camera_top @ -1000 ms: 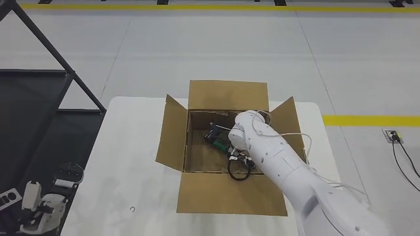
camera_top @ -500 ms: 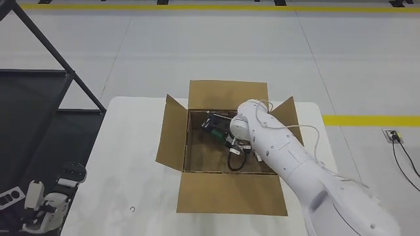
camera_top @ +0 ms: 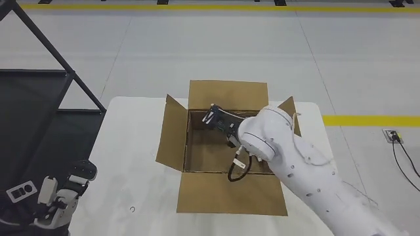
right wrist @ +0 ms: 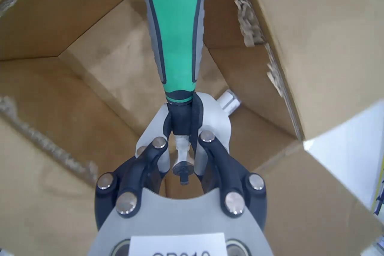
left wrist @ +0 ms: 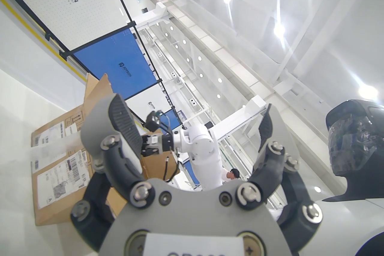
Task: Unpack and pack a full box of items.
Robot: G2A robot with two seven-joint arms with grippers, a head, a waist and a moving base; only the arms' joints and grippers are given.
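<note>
Between cardboard box (right wrist: 300, 14) walls, right gripper (right wrist: 183, 114) clamped on green-handled tool (right wrist: 175, 29); left gripper (left wrist: 193, 116) spread.

Glossy white right arm (camera_top: 295, 164) trailing a black cable (camera_top: 231, 170); grey right pincer (right wrist: 182, 116), black links, silver screws.

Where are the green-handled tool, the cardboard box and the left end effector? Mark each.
green-handled tool (right wrist: 175, 29), right wrist view, middle of the green grip.
cardboard box (camera_top: 230, 193), top view, bare front flap.
left end effector (left wrist: 194, 114), left wrist view, midway between its open fingertips.
</note>
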